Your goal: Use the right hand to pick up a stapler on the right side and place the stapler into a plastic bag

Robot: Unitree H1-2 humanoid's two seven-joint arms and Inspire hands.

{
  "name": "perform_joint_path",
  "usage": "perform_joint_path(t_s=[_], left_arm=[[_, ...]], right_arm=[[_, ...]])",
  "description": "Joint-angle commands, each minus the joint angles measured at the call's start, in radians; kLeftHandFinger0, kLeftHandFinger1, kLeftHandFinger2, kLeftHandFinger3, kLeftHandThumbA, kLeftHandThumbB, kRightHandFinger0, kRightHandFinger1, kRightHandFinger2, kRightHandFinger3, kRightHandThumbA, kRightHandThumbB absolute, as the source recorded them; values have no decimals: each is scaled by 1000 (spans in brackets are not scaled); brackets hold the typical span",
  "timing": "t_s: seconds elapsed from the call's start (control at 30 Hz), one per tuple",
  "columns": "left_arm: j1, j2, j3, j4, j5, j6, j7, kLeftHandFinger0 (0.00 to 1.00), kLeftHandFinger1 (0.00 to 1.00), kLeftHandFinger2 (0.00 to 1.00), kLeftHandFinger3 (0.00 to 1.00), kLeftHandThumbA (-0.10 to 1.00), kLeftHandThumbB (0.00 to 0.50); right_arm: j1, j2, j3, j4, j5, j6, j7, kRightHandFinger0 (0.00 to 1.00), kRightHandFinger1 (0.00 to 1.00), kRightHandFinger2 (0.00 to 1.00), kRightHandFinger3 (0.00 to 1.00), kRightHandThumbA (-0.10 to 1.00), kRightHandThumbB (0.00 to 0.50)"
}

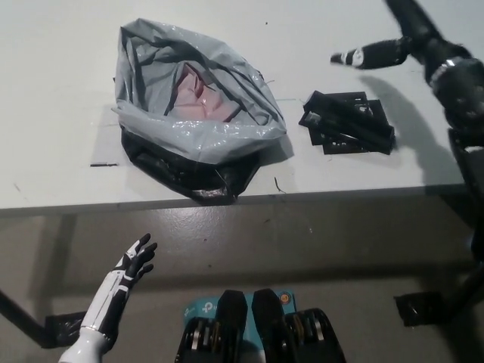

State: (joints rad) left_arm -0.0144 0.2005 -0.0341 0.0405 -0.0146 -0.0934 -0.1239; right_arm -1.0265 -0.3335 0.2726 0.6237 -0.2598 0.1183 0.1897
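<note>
This looks like a bare test lab or workshop. A plain white flat-topped table [53, 91], marked with a short strip of dark tape [103, 165], stands on a glossy grey concrete floor [302, 242].

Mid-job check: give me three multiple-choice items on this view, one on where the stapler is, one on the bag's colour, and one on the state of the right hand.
1. Where does the stapler lie?
A. On the table, right of the plastic bag
B. Inside the bag
C. On the floor

2. What colour is most of the bag's outside?
A. Yellow
B. Grey
C. Blue

3. What is the state of the right hand?
A. Shut on the stapler
B. Resting inside the bag
C. Open above the table, holding nothing

Answers:
1 A: the black stapler lies on flat black pieces on the tabletop, apart from the bag.
2 B: the open bag is grey, with a dark lower part.
3 C: its fingers are spread, beyond the stapler and not touching it.

The left hand hangs open at lower left, below the table edge.
</note>
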Motion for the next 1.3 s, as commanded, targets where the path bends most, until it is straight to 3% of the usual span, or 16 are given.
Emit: perform_joint_path(t_s=[0.0, 0.33, 0.57, 0.73, 0.83, 0.9, 0.93, 0.97, 1.0, 1.03, 1.07, 1.1, 1.13, 1.17, 1.2, 1.27], left_arm=[[-21, 14, 11, -41, -9, -43, -14, 1000, 1000, 1000, 1000, 1000, 239], [-24, 16, 11, -45, -10, -41, -15, 1000, 1000, 1000, 1000, 1000, 231], [-28, 16, 14, -37, -21, -40, -20, 1000, 1000, 1000, 1000, 1000, 227], [-20, 16, 12, -39, -12, -52, -16, 1000, 1000, 1000, 1000, 1000, 196], [-15, 16, 13, -43, -13, -44, -15, 1000, 1000, 1000, 1000, 1000, 206], [-15, 17, 13, -46, -11, -34, -14, 1000, 1000, 1000, 1000, 1000, 217], [-15, 16, 13, -46, -12, -35, -14, 1000, 1000, 1000, 1000, 1000, 219], [-15, 16, 13, -46, -13, -35, -14, 1000, 1000, 1000, 1000, 1000, 219], [-19, 19, 13, -45, -12, -33, -17, 1000, 1000, 1000, 1000, 1000, 230], [-21, 20, 13, -45, -12, -32, -17, 1000, 1000, 1000, 1000, 1000, 236], [-23, 20, 13, -45, -12, -30, -16, 1000, 1000, 1000, 1000, 1000, 242], [-26, 21, 13, -45, -12, -26, -16, 1000, 1000, 1000, 1000, 1000, 245], [-30, 22, 13, -46, -9, -23, -15, 1000, 1000, 1000, 1000, 1000, 254], [-31, 22, 12, -47, -6, -22, -15, 1000, 1000, 1000, 1000, 1000, 255], [-31, 21, 12, -44, -9, -23, -16, 1000, 1000, 1000, 1000, 1000, 260], [-31, 20, 11, -41, -8, -24, -15, 1000, 1000, 1000, 1000, 1000, 262]], right_arm=[[-127, 7, 82, 181, -85, 20, 71, 1000, 1000, 1000, 1000, 1000, 408], [-116, 47, 164, 302, -131, -4, 37, 1000, 1000, 1000, 1000, 1000, 419], [-139, 53, 170, 466, -143, -34, 21, 1000, 1000, 1000, 1000, 1000, 455], [-137, 62, 137, 572, -111, -76, 12, 1000, 1000, 1000, 1000, 1000, 434], [-135, 69, 126, 611, -110, -93, -13, 1000, 1000, 1000, 1000, 958, 426], [-135, 71, 130, 641, -121, -110, -40, 822, 888, 1000, 1000, 951, 432], [-134, 71, 146, 654, -145, -114, -75, 801, 836, 945, 1000, 961, 411], [-134, 71, 151, 660, -154, -117, -97, 834, 845, 935, 1000, 956, 406], [-136, 72, 146, 667, -154, -117, -129, 967, 1000, 1000, 1000, 909, 386], [-135, 74, 130, 672, -143, -126, -158, 662, 748, 798, 817, 815, 361], [-136, 75, 119, 675, -134, -131, -177, 355, 430, 484, 581, 737, 338], [-135, 76, 101, 678, -121, -154, -212, 36, 105, 274, 338, 624, 303], [-132, 74, 88, 680, -112, -190, -246, 1, 105, 293, 275, 560, 261], [-131, 73, 80, 682, -108, -212, -264, 0, 124, 331, 290, 544, 251], [-130, 74, 65, 685, -100, -229, -275, 0, 201, 450, 393, 544, 236], [-129, 74, 47, 681, -94, -253, -288, 0, 209, 450, 437, 535, 237]])
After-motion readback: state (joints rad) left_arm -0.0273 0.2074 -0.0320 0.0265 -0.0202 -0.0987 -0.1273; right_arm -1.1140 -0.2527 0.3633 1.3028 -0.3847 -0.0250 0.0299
